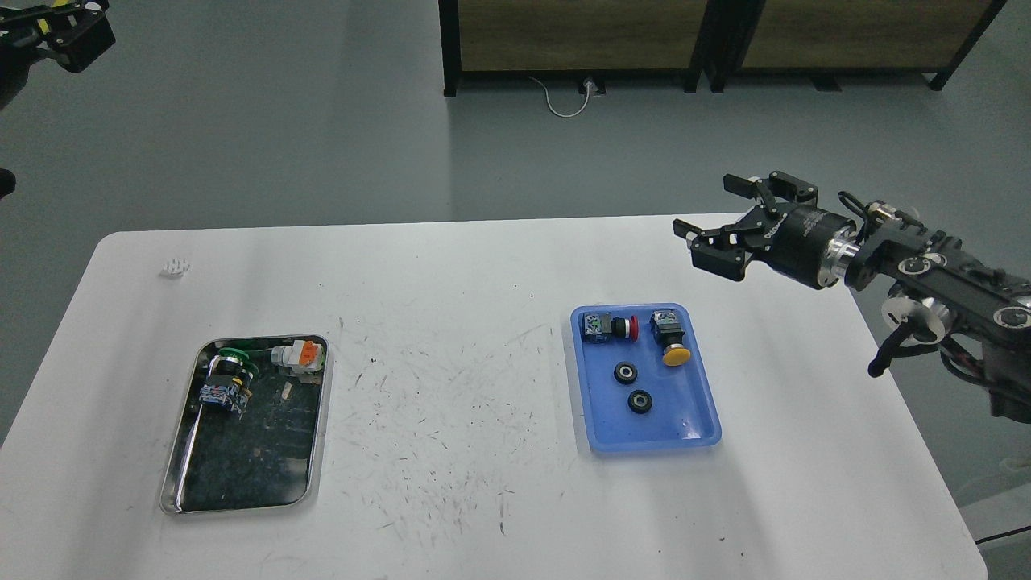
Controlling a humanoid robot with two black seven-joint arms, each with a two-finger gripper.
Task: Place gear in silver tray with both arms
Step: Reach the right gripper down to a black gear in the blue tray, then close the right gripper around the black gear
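Two small black round gears (626,373) (640,402) lie in the blue plastic tray (685,407) on the right of the white table. The silver tray (250,463) lies at the left; its near half is bare dark floor. My right gripper (715,216) is open and empty, hovering over the table's far right edge, above and to the right of the blue tray. My left gripper (71,31) shows only at the top left corner, far from the table, small and dark.
The blue tray also holds a red push button (612,328) and a yellow push button (672,338). The silver tray's far end holds a green push button (228,379) and an orange-and-white connector (300,355). A small white piece (175,267) lies at the table's far left.
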